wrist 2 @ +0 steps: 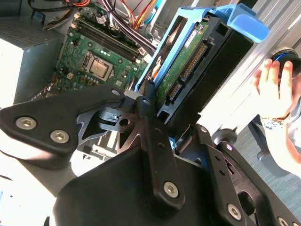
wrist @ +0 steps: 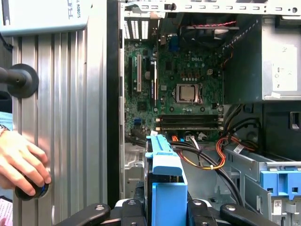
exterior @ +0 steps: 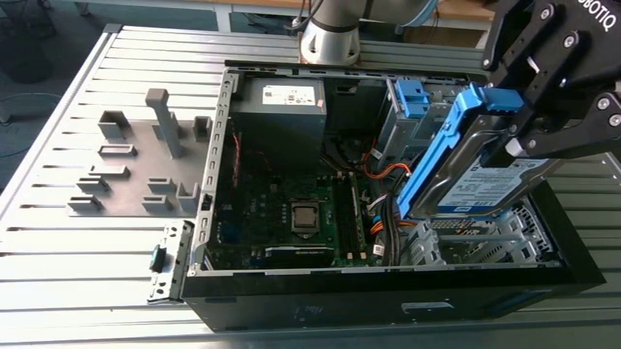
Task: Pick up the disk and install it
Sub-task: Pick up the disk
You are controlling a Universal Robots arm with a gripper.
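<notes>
Black claw (exterior: 519,138) with silver screw heads (wrist 2: 170,189) and white lettering (exterior: 594,14); arm joint (exterior: 330,36) looks silver-grey.

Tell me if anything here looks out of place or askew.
Yes: the disk hangs tilted in the gripper over the open case, not seated inside. A person's hand rests on a knob beside the case.

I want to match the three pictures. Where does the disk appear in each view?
Exterior view: the disk hangs tilted over the open computer case, at the exterior view's right.
Second wrist view: the disk is seen edge-on, circuit-board side showing, beside the motherboard.
First wrist view: its blue bracket stands before the motherboard.
Shared landmark: the processor.
</notes>
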